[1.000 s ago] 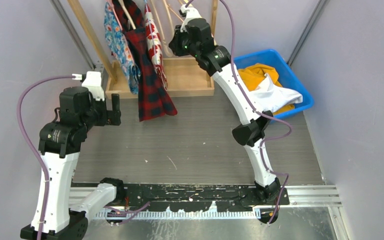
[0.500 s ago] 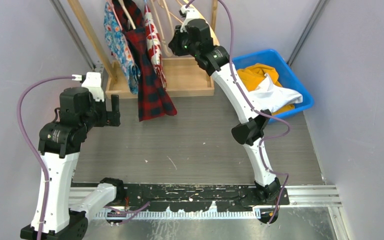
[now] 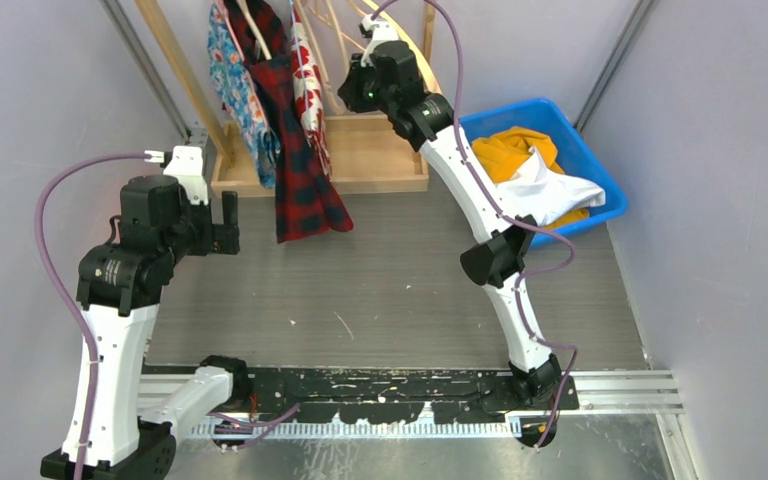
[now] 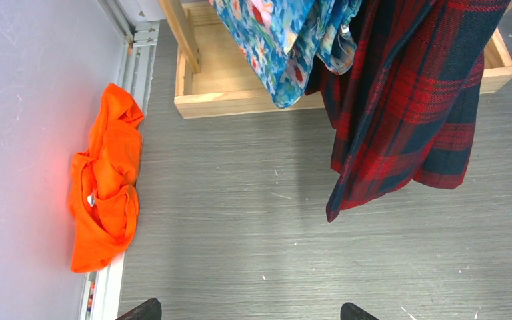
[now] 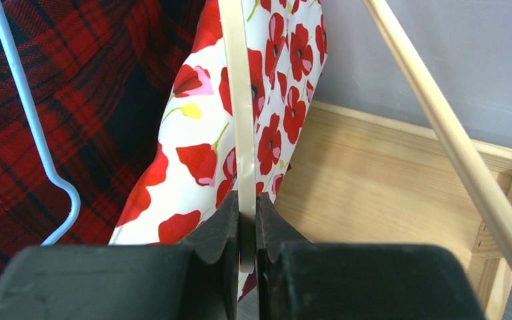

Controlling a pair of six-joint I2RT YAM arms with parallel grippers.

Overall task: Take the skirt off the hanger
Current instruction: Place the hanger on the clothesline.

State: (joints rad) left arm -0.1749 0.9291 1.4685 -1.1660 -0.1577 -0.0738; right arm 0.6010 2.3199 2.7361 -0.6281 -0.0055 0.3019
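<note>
Right gripper (image 5: 247, 223): pinching 1 cream hanger (image 5: 239, 120). Poppy-print skirt (image 5: 200, 167): hanging separately behind it, just beyond the fingertips. Left gripper (image 3: 226, 220): spread, empty, well apart.

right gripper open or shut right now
Shut on the cream hanger: the right gripper pinches its pale bar, with the poppy-print skirt hanging behind.

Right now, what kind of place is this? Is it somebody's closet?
Probably not a home closet: it looks like a robot test booth set up for laundry. Plain grey walls box in a table, a wooden rack holds hanging clothes, and a blue bin holds more.
</note>
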